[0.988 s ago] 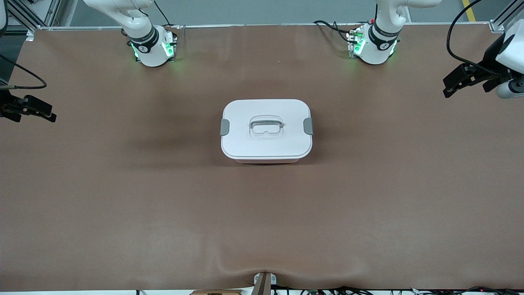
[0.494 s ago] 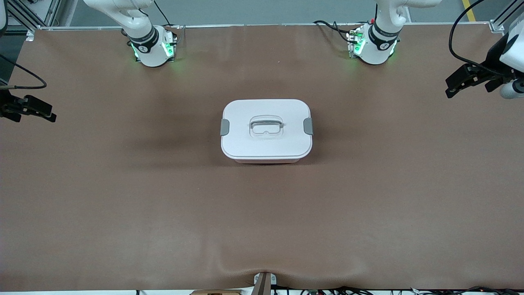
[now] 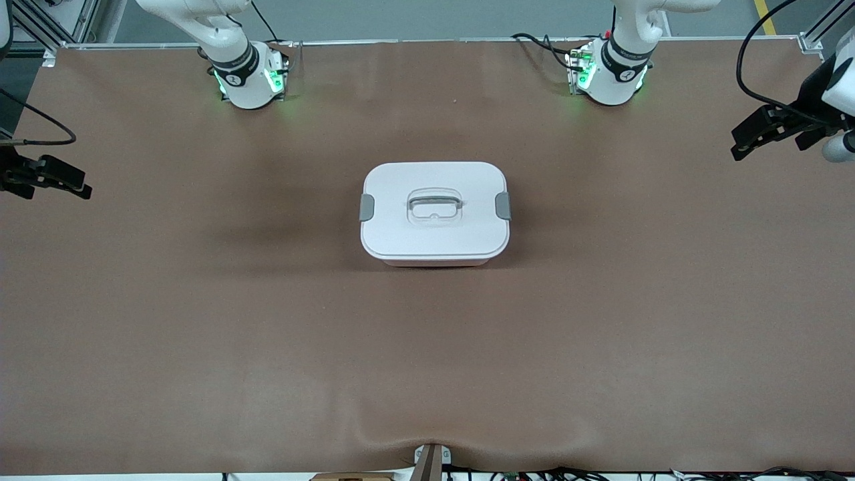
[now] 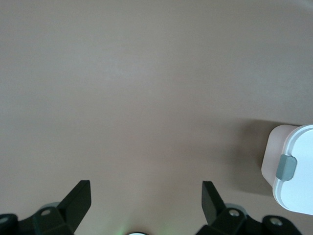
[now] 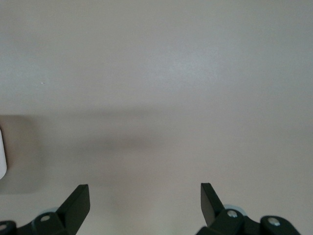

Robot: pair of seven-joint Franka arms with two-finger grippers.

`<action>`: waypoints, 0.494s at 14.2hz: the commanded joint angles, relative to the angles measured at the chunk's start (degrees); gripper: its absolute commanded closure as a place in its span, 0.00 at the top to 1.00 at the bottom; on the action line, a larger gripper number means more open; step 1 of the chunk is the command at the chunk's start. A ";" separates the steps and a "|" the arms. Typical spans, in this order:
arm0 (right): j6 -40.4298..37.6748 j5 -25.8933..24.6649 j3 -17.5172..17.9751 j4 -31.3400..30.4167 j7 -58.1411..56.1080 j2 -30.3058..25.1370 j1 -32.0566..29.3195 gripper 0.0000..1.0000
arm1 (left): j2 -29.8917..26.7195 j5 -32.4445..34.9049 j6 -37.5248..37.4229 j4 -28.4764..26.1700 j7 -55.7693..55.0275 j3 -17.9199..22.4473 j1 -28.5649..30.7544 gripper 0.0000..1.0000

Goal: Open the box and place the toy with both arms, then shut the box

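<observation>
Box [image 3: 435, 212] sits lidded at frame centre, both grey latches [image 3: 367, 207] down; no toy visible. Left gripper [image 3: 751, 133] at upper right and right gripper [image 3: 53, 179] at far left hover, fingers apart. Scene fits either never-opened or reclosed box.

Left arm: base at top of front view, arm reaching out past left arm's end of surface. Left end effector [image 3: 740, 143] up in air over that end of surface, fingers [image 4: 78, 200] spread wide, nothing between them, tips pointing toward middle.

Right arm: base at top of front view, arm out at right arm's end of surface. Right end effector [image 3: 79, 187] over that edge, fingers [image 5: 78, 200] wide apart, nothing between them, tips pointing inward.
</observation>
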 commanded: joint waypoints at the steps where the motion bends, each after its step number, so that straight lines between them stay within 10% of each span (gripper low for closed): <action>1: -0.45 0.45 0.81 1.06 -0.17 0.18 -1.18 1.00 | -0.16 -0.94 -1.08 0.28 1.20 0.02 0.40 1.00; 7: -0.45 0.53 0.81 1.15 -0.17 0.18 -1.27 1.00 | 0.02 -1.03 -1.44 0.28 1.38 -0.25 -0.21 1.00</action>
